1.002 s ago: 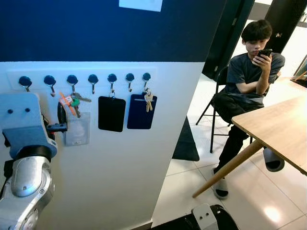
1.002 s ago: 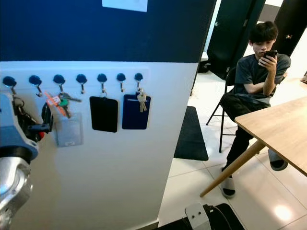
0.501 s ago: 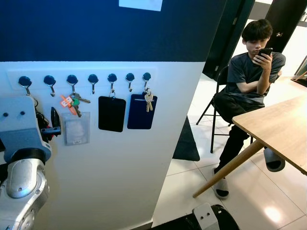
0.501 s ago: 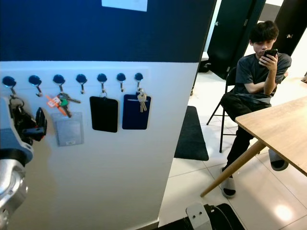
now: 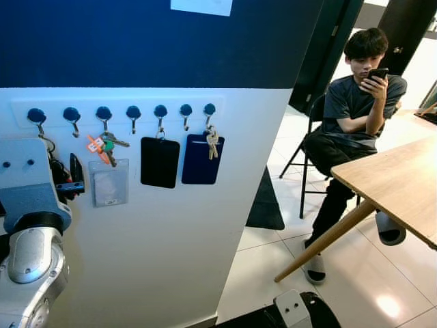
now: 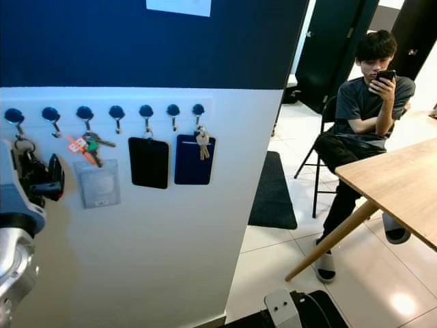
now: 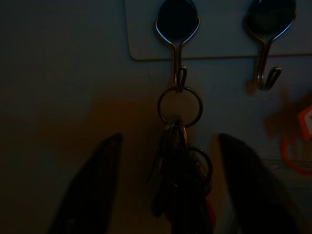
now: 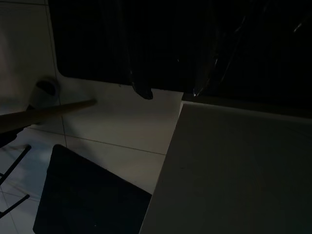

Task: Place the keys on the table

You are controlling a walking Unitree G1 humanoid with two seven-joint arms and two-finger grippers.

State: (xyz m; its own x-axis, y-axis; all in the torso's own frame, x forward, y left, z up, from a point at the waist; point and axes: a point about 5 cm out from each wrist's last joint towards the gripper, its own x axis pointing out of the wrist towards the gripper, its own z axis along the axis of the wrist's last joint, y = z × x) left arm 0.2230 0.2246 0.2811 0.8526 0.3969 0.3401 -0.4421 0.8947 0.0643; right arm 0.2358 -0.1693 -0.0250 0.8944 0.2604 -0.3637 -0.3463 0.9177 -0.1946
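Note:
A dark bunch of keys [image 7: 180, 190] hangs by a metal ring from the leftmost hook [image 7: 178, 29] of a white wall rack [image 5: 119, 109]. My left gripper [image 7: 170, 141] is raised in front of it and open, one black finger [image 7: 92, 190] on each side of the bunch, not touching it. In the eye views the keys [image 6: 26, 160] show just beside the gripper's fingers [image 5: 74, 179]. The wooden table [image 5: 403, 181] stands far to the right. My right gripper [image 8: 169, 92] hangs idle over the floor in a dark view.
Other hooks hold orange- and green-tagged keys [image 5: 102, 145], a clear badge holder [image 5: 109, 183], a black card [image 5: 159, 162], a blue card [image 5: 198, 160] and silver keys [image 5: 212, 142]. A person [image 5: 355, 109] sits on a chair beside the table, holding a phone. White tiled floor [image 5: 259, 266] lies between.
My left gripper has moved slightly left, still in front of the keys on the leftmost hook. The keys still hang on the hook.

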